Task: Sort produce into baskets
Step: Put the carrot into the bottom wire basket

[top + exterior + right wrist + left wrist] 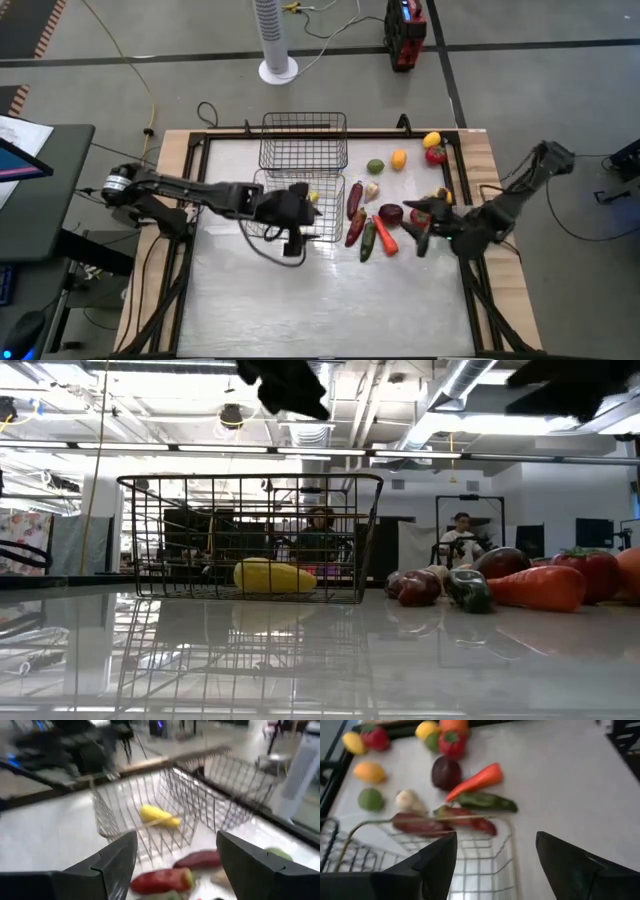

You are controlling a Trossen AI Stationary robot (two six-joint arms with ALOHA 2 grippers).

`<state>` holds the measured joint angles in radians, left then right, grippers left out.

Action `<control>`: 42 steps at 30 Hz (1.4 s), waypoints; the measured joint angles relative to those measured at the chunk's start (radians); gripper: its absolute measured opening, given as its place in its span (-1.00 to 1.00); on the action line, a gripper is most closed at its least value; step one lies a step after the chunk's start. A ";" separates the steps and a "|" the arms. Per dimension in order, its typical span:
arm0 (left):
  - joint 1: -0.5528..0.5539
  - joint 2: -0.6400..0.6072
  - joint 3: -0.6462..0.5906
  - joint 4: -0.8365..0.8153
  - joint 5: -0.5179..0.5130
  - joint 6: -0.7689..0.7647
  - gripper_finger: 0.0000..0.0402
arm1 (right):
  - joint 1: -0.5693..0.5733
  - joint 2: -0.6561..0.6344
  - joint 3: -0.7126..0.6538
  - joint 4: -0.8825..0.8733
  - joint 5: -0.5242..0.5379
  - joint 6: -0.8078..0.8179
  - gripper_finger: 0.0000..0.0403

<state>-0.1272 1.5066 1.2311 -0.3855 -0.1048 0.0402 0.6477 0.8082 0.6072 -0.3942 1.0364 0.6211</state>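
a yellow corn (273, 575) lies inside the near basket (250, 536), alone in it. the left gripper (296, 222) hangs over that basket, fingers apart and empty. the rest of the produce (385, 215) lies on the table (320, 300) beside it, under the right gripper (425, 222), fingers apart, empty. no writing is readable.

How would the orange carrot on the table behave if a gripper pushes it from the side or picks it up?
The orange carrot is a tapered cone lying flat, so a side push would probably swing it in an arc, not roll it straight. Its surface looks smooth and glossy, so fingers may slip toward the thin tip. It keeps a straight shape on the table, so it is likely stiff.
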 joint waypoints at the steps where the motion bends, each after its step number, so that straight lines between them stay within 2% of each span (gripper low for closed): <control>1: -0.018 -0.001 -0.011 0.028 -0.006 -0.001 0.27 | -0.050 0.024 0.000 0.005 -0.057 -0.001 0.48; 4: -0.080 -0.001 -0.096 0.171 -0.021 -0.032 0.26 | -0.198 0.109 0.000 0.058 -0.261 0.019 0.48; 6: -0.127 0.000 -0.169 0.284 -0.035 -0.049 0.25 | -0.256 0.172 0.001 0.083 -0.385 0.062 0.48; 9: -0.184 0.000 -0.258 0.399 -0.118 -0.087 0.24 | -0.259 0.263 0.001 0.064 -0.437 0.175 0.48; 13: -0.257 -0.008 -0.291 0.377 -0.273 -0.139 0.22 | -0.218 0.370 0.001 -0.014 -0.485 0.340 0.48; 16: -0.324 -0.010 -0.290 0.367 -0.367 -0.159 0.22 | -0.164 0.437 0.003 -0.041 -0.495 0.426 0.48; 22: -0.395 -0.010 -0.290 0.380 -0.525 -0.206 0.22 | -0.067 0.546 0.083 -0.229 -0.452 0.602 0.48; 26: -0.400 -0.010 -0.290 0.394 -0.535 -0.247 0.22 | -0.030 0.620 0.113 -0.322 -0.416 0.672 0.48; 37: -0.400 -0.010 -0.290 0.405 -0.529 -0.324 0.22 | 0.022 0.759 0.107 -0.260 -0.433 0.736 0.48; 42: -0.400 -0.010 -0.289 0.405 -0.511 -0.340 0.22 | 0.025 0.785 0.106 -0.257 -0.415 0.733 0.40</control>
<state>-0.5270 1.4971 0.9417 0.0193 -0.6163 -0.2998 0.6724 1.5929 0.7133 -0.6508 0.6214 1.3540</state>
